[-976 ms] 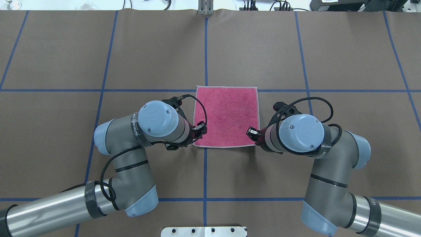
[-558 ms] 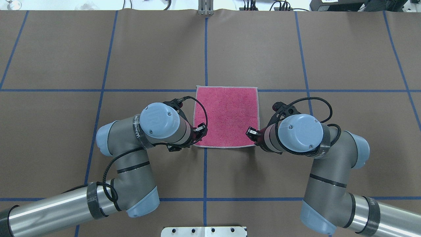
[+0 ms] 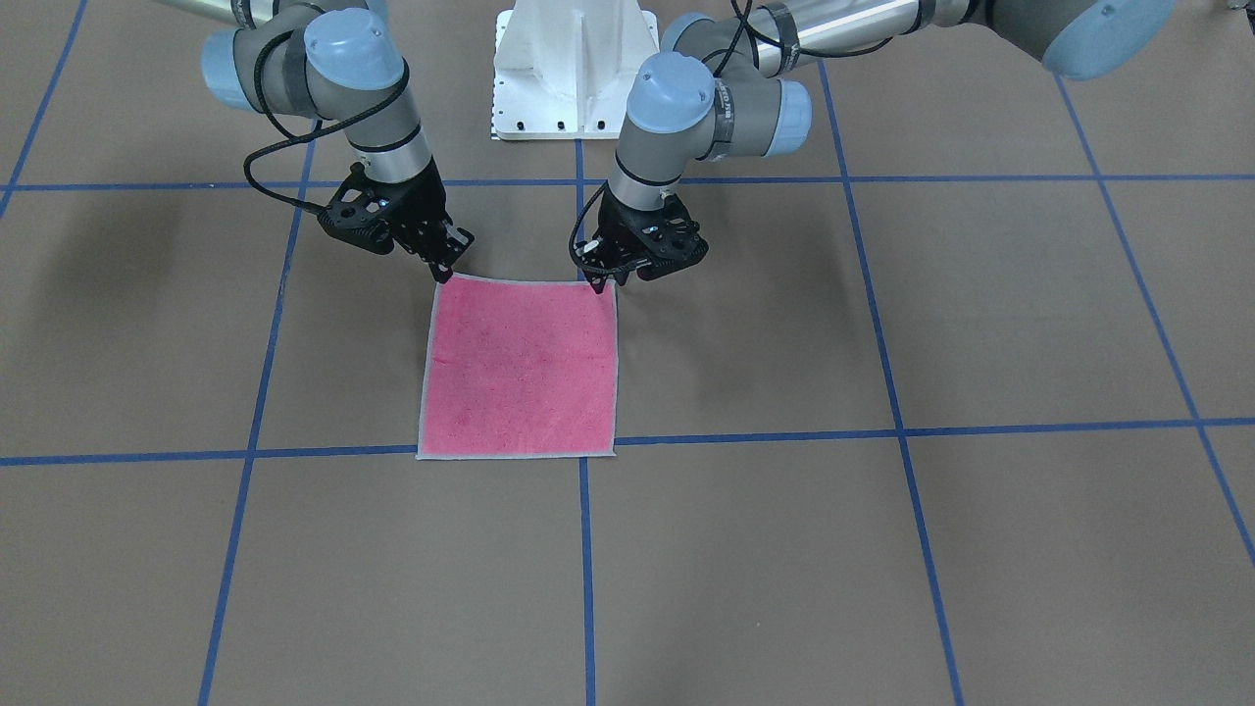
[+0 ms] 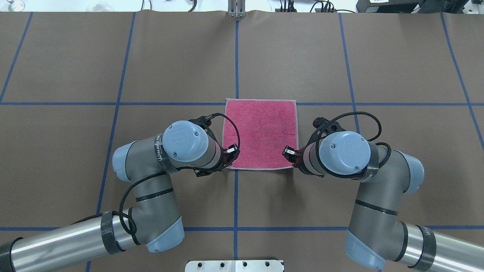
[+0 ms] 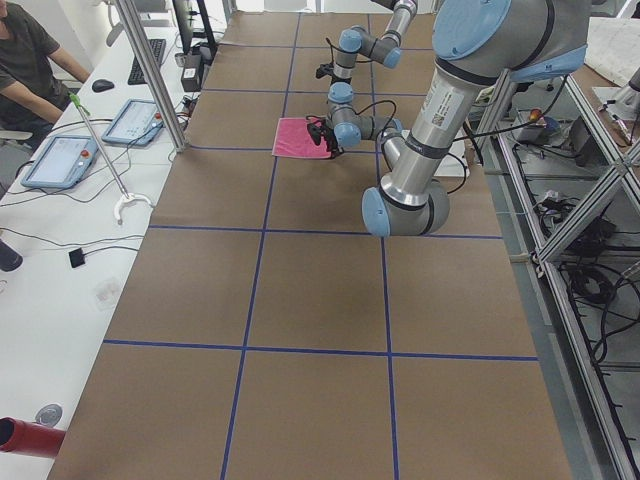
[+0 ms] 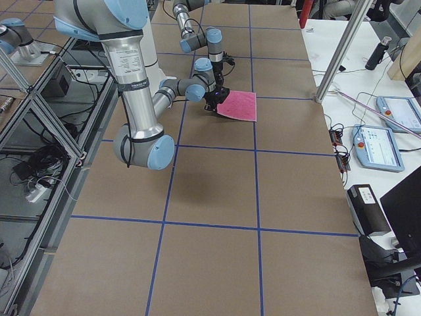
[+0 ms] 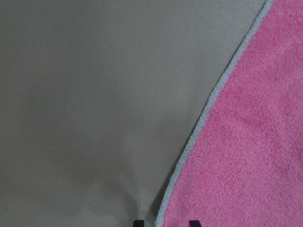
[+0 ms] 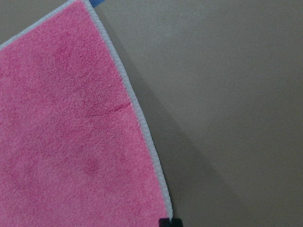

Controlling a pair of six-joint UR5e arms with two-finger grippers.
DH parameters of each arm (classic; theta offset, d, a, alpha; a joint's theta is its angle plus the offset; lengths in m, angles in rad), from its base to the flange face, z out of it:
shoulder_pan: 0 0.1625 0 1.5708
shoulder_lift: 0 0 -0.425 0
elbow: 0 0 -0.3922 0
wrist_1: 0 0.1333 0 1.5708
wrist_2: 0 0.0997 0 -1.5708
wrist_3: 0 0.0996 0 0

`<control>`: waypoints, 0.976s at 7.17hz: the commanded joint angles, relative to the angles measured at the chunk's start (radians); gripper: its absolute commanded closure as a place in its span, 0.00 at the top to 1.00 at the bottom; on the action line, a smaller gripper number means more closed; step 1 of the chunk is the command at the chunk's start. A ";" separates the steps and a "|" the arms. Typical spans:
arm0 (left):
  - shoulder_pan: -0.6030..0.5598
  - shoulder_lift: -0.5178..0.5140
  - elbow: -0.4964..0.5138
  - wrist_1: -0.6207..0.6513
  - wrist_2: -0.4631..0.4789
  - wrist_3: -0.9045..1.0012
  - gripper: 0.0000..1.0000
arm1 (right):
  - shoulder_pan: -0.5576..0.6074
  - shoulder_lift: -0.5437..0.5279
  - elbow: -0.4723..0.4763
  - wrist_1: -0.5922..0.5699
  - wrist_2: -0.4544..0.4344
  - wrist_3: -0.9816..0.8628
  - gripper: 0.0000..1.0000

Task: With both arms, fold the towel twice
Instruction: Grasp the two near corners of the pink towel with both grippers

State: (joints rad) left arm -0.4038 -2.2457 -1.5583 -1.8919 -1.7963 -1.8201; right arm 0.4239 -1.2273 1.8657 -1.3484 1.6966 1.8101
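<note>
The towel lies flat and pink face up on the brown table, also in the front view. My left gripper is at its near left corner. In the left wrist view the two tips stand a little apart, straddling the light grey border of the towel, so it is open. My right gripper is at the near right corner. In the right wrist view its tips are together on the border at the corner of the towel. The grey face is hidden.
The white pedestal base stands behind the towel on the robot's side. Blue tape lines cross the table. An operator sits at a side bench with tablets.
My left arm has shifted a little to the right and nearer, bringing its gripper onto the towel's near left corner. The right arm has barely moved. The towel lies as before.
</note>
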 commanded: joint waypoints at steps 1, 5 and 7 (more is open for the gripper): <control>0.005 0.000 0.000 0.002 0.000 -0.001 0.32 | -0.001 -0.001 0.000 -0.002 0.000 0.000 0.00; 0.006 0.001 -0.006 0.004 0.000 -0.002 0.00 | 0.001 -0.003 0.000 -0.002 0.000 0.000 0.00; 0.003 0.009 -0.035 0.008 0.000 -0.002 0.00 | -0.004 0.006 0.001 0.000 -0.002 0.000 0.00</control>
State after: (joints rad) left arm -0.3986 -2.2427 -1.5745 -1.8867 -1.7970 -1.8224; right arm 0.4231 -1.2269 1.8655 -1.3496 1.6961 1.8101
